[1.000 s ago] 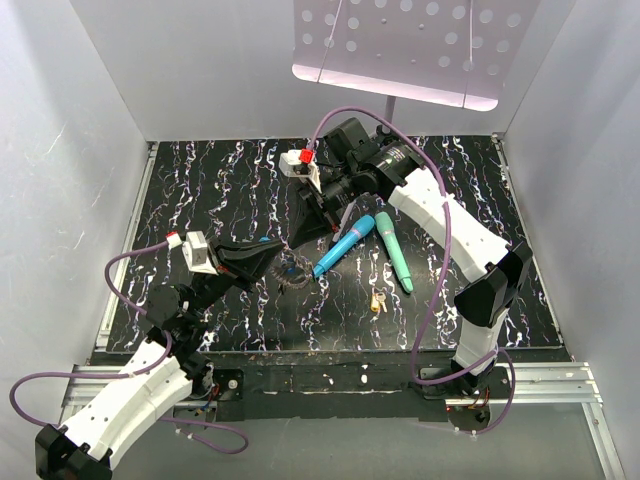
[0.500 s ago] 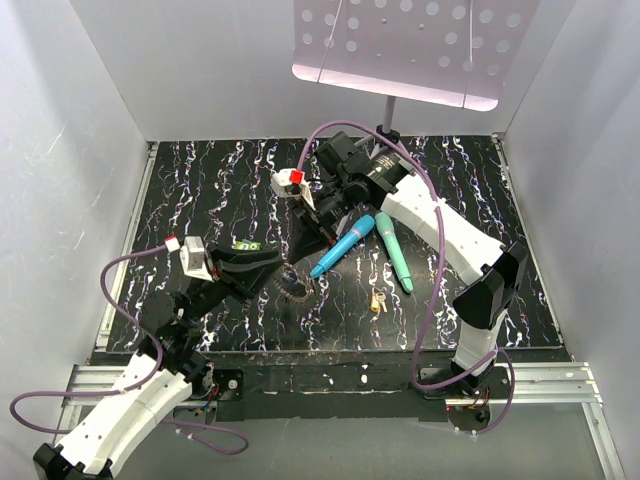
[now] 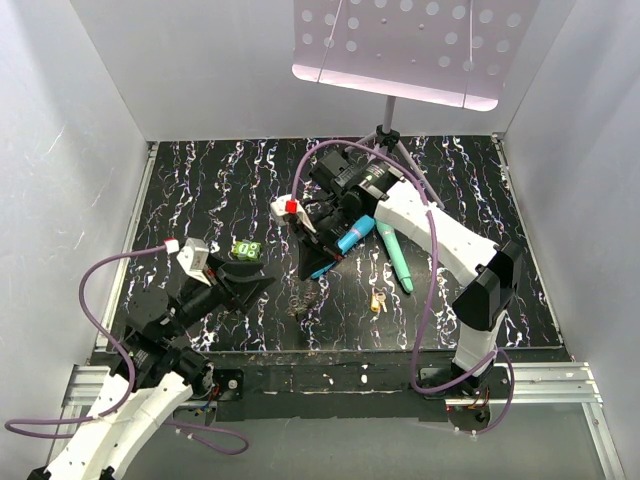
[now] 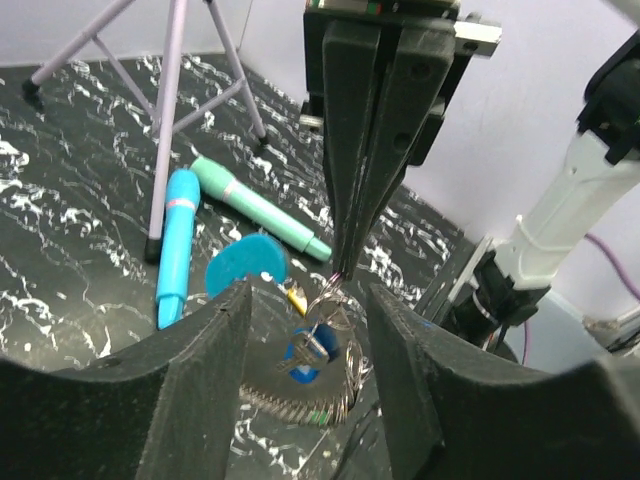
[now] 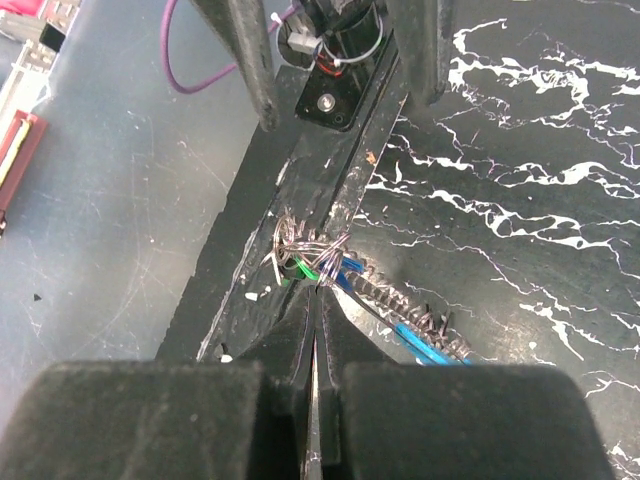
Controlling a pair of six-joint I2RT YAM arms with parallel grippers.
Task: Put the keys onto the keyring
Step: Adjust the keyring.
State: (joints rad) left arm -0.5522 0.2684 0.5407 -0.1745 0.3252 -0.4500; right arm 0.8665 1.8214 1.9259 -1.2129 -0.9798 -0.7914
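From above, the keyring (image 3: 303, 297) is being pinched high above the worktop's (image 3: 200, 180) middle by the closed right fingers (image 3: 306, 271). In the left wrist view, the left fingers (image 3: 264, 284) are being seen half open, empty. In the right wrist view, threading is probably being done; the loose key (image 3: 377, 300) is likely being needed next.

No legible text (green tag (image 3: 246, 250) blurred)

Bright even overhead light, soft shadows, wrist-view foreground blurred, edges perhaps slightly warped
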